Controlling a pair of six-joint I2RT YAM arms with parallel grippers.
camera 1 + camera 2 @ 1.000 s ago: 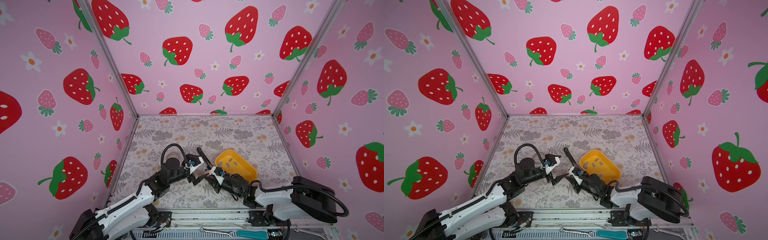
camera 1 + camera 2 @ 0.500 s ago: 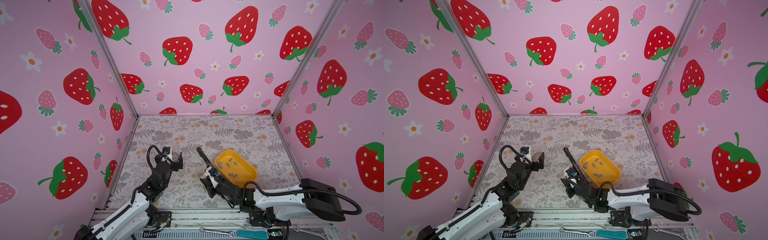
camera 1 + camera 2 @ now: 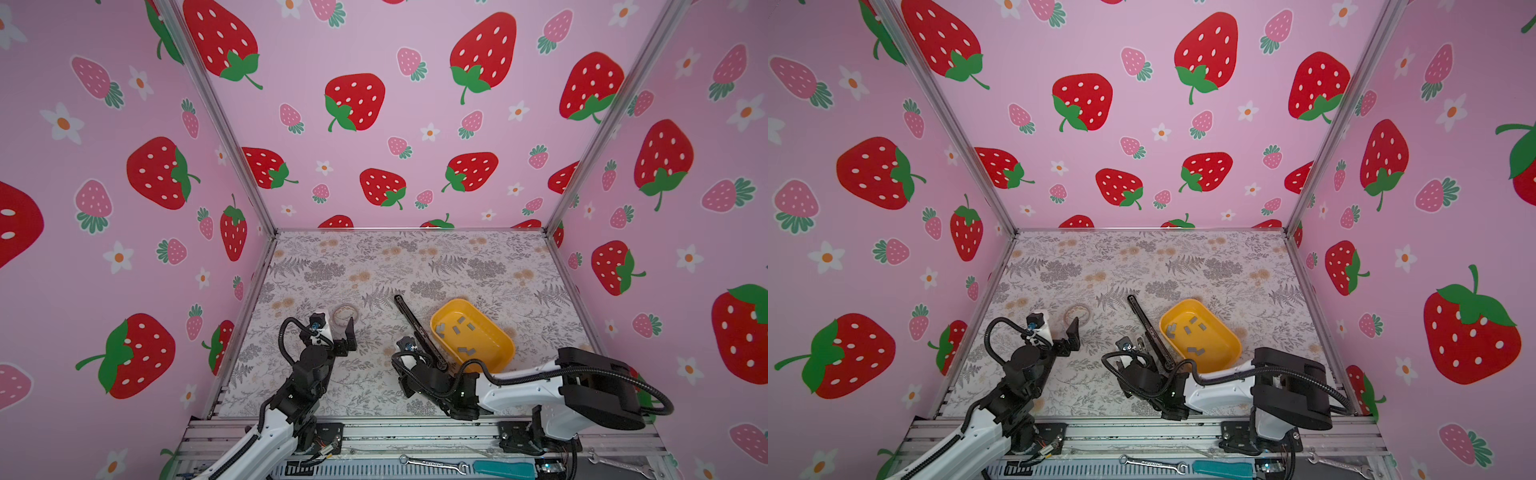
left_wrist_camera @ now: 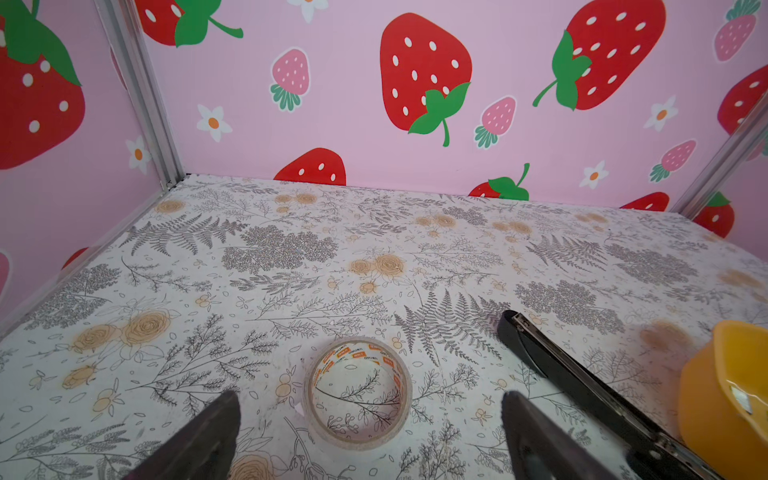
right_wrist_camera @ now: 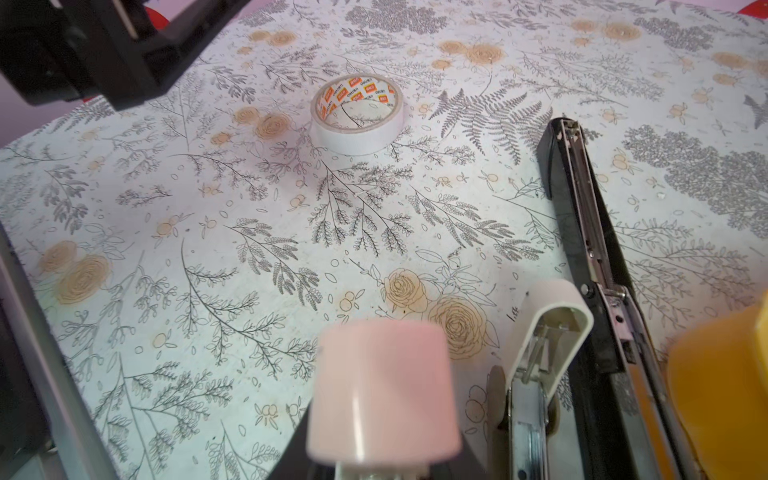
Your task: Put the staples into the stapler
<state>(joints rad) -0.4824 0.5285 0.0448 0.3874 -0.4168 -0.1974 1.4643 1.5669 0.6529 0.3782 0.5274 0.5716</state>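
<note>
Several grey staples lie in the yellow tray. The black stapler lies opened flat beside the tray, its metal channel showing. My right gripper sits at the stapler's near end, shut on a pink-capped thing. My left gripper hangs open and empty just short of a tape roll.
A clear tape roll lies flat on the floral mat. A small white stapler lies opened next to the black one. A wrench and a teal-handled tool rest on the front rail.
The two grippers were together at the middle. My left arm has swung away to the left, to the tape roll. My right arm is still by the black stapler.
</note>
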